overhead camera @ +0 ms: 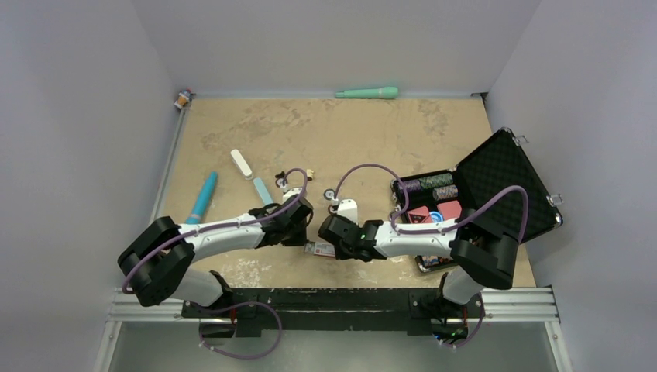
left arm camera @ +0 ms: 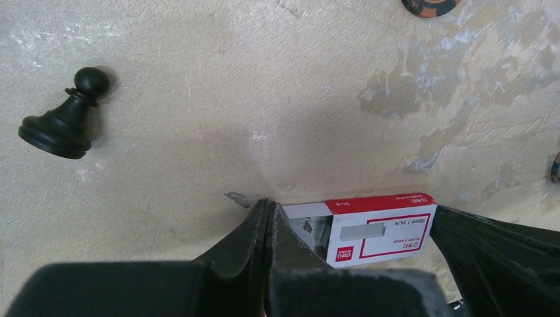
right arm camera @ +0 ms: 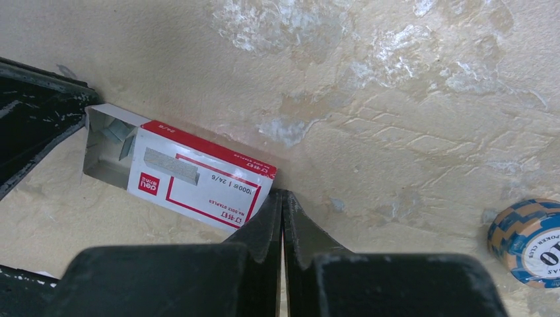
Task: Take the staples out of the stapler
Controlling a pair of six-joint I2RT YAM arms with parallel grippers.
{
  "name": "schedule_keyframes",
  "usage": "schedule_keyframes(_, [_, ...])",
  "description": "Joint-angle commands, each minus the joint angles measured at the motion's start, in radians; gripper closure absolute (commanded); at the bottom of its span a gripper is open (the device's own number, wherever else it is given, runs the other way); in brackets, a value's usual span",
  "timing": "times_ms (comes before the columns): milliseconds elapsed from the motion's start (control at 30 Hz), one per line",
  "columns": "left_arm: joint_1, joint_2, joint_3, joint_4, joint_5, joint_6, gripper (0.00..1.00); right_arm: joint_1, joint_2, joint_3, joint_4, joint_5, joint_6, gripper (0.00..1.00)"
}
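A small red-and-white staple box (left arm camera: 386, 231) lies flat on the table between my two grippers, also seen as the box (right arm camera: 205, 181) and the box (overhead camera: 320, 249). Its end is open, and grey staples (left arm camera: 317, 231) show inside. My left gripper (left arm camera: 269, 206) is shut and empty, its tips at the box's open end. The right gripper (right arm camera: 282, 197) is shut on nothing too, its tips against the box's closed corner. I cannot pick out the stapler for certain.
A black pawn (left arm camera: 63, 119) lies to the left. A blue poker chip (right arm camera: 528, 241) lies to the right. An open black case (overhead camera: 496, 186) with chips sits at the right edge. A teal pen (overhead camera: 203, 198) and a white bar (overhead camera: 242, 163) lie at left.
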Motion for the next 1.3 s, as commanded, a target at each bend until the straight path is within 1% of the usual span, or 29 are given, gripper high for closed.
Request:
schedule_keyframes(0, [0.000,-0.001,-0.051,-0.010,0.020,0.013,1.00,0.004,0.022,0.039,-0.006,0.032,-0.008,1.00])
schedule_keyframes(433, [0.001,-0.023,-0.104,0.027,0.042,0.006,1.00,0.006,0.053,0.065,-0.001,0.025,-0.018,1.00])
schedule_keyframes(1267, [0.001,-0.033,-0.120,0.044,0.062,0.003,1.00,0.006,0.088,0.107,0.000,0.023,-0.028,1.00])
